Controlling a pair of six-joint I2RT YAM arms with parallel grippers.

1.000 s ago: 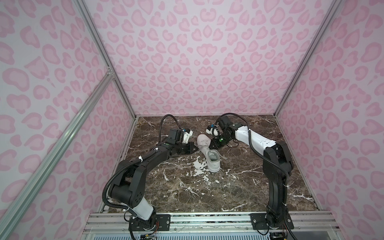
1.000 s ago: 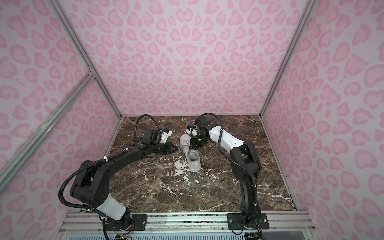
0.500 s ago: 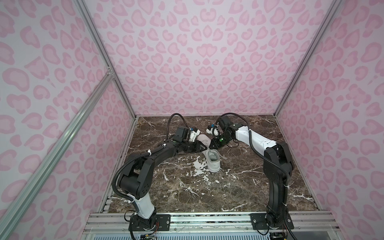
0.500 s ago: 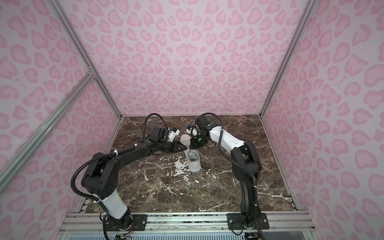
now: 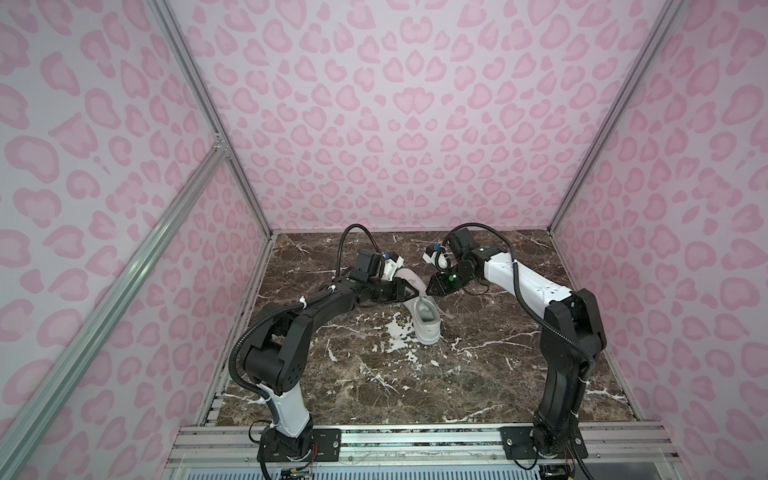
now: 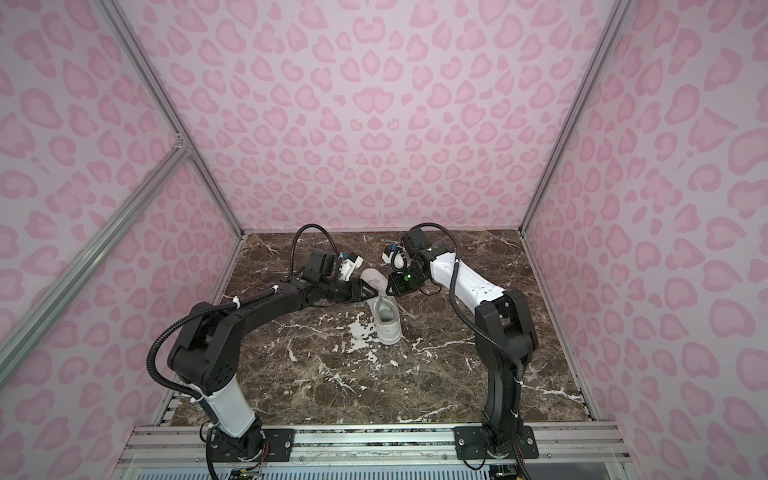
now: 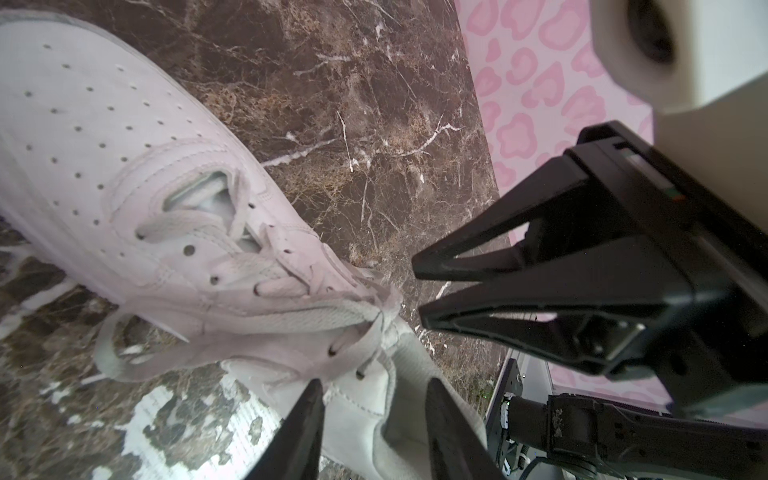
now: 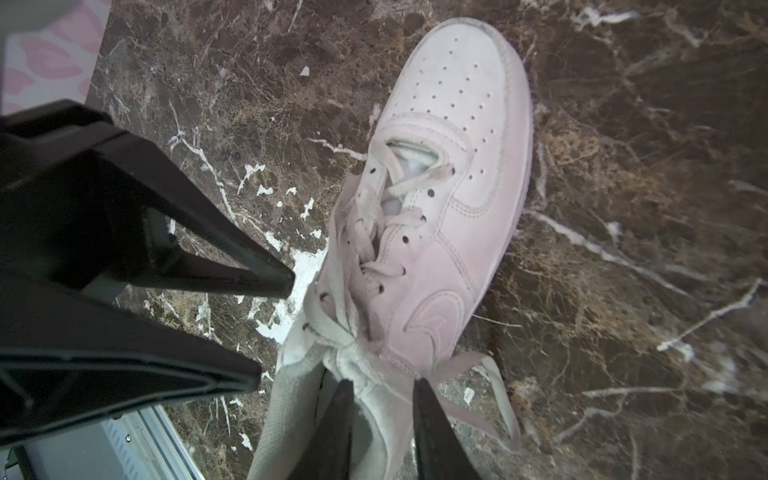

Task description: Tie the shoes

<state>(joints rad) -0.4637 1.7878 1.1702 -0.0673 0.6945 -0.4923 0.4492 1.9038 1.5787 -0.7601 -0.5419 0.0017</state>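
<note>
Bare marble floor [image 5: 498,374] surrounds the sneaker [image 5: 426,322], toe toward the back wall [image 5: 395,124], with left gripper [image 8: 274,330] half-open, right gripper [image 7: 417,291] narrowly parted, both empty beside its laces [image 7: 384,322].

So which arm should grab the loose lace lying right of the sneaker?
Right, probably. The right gripper hovers open at the knot, with the loose lace starting beside it; the left gripper is on the sneaker's opposite side.
</note>
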